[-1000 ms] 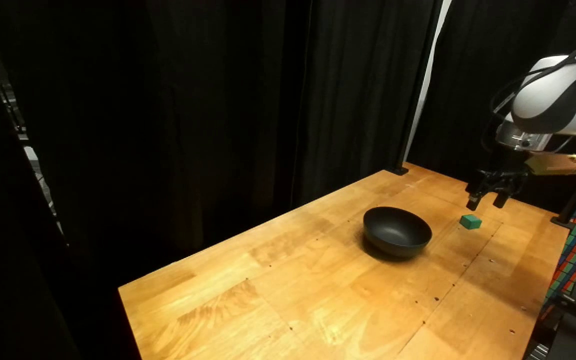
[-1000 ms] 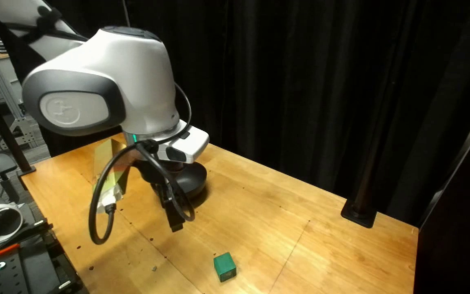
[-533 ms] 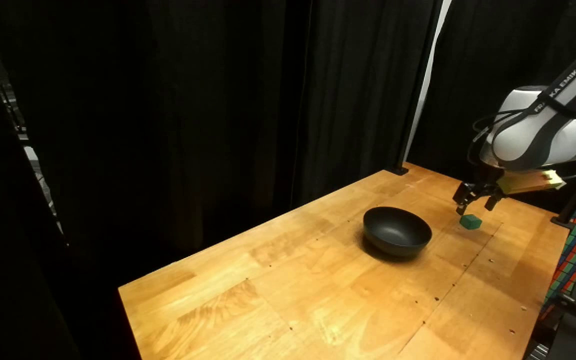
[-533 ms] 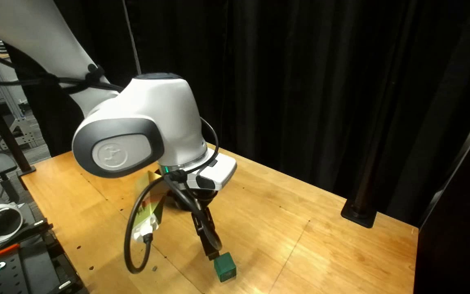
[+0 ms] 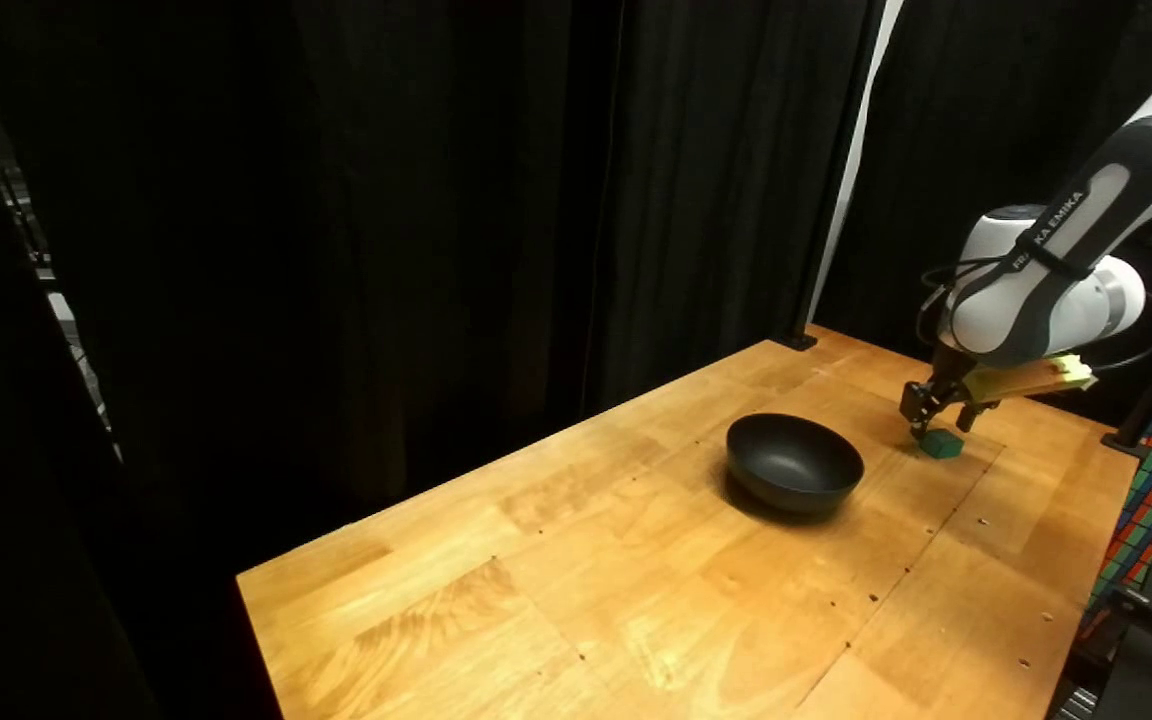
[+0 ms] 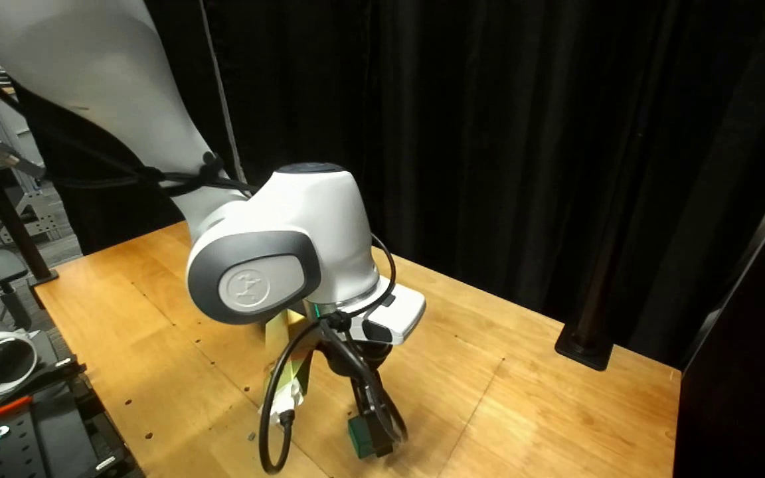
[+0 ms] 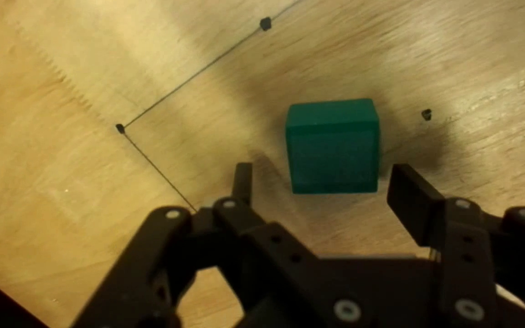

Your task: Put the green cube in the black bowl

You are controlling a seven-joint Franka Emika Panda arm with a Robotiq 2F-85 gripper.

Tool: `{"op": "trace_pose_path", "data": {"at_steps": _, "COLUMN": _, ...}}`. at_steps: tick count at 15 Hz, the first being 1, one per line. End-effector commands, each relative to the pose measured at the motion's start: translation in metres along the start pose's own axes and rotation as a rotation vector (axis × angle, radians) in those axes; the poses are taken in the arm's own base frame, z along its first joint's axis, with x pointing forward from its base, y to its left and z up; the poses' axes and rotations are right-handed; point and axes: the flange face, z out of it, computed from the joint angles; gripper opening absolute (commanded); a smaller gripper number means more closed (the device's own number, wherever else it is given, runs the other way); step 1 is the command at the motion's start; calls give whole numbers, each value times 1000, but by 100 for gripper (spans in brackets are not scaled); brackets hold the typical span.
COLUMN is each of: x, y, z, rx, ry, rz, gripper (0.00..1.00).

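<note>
The green cube lies on the wooden table, dark green, between and just ahead of my fingertips in the wrist view. It also shows in both exterior views. My gripper is open, with a gap on each side of the cube and neither finger clearly touching it. In an exterior view the gripper is low over the cube; in an exterior view a finger partly covers it. The black bowl stands upright and empty beside the cube. It is hidden behind the arm or out of view elsewhere.
The wooden table has small holes and seams. Black curtains hang behind it. A post with a flat base stands at the table's edge. A yellowish block and a looped cable are fixed on the wrist.
The arm has moved down and across to the cube; the fingers went from above it to low around it. The cube and bowl have not moved. The gripper has begun to close.
</note>
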Motion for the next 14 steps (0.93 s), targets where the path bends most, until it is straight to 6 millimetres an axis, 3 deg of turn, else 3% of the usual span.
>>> {"op": "trace_pose_path", "data": {"at_steps": 1, "x": 10, "y": 1, "z": 12, "rx": -19, "ry": -35, "rz": 21, "gripper": 47}}
{"op": "trace_pose_path", "data": {"at_steps": 4, "x": 5, "y": 8, "z": 7, "rx": -25, "ry": -146, "rz": 37, "gripper": 24}}
{"op": "trace_pose_path", "data": {"at_steps": 7, "x": 3, "y": 17, "z": -25, "rx": 4, "ry": -219, "rz": 52, "gripper": 23}}
{"op": "trace_pose_path", "data": {"at_steps": 9, "x": -1, "y": 21, "z": -61, "rx": 73, "ry": -229, "rz": 75, "gripper": 23}}
{"op": "trace_pose_path", "data": {"at_steps": 11, "x": -7, "y": 15, "z": -92, "rx": 173, "ry": -240, "rz": 106, "gripper": 23}}
{"op": "trace_pose_path", "data": {"at_steps": 14, "x": -26, "y": -14, "z": -129, "rx": 328, "ry": -275, "rz": 117, "gripper": 23}}
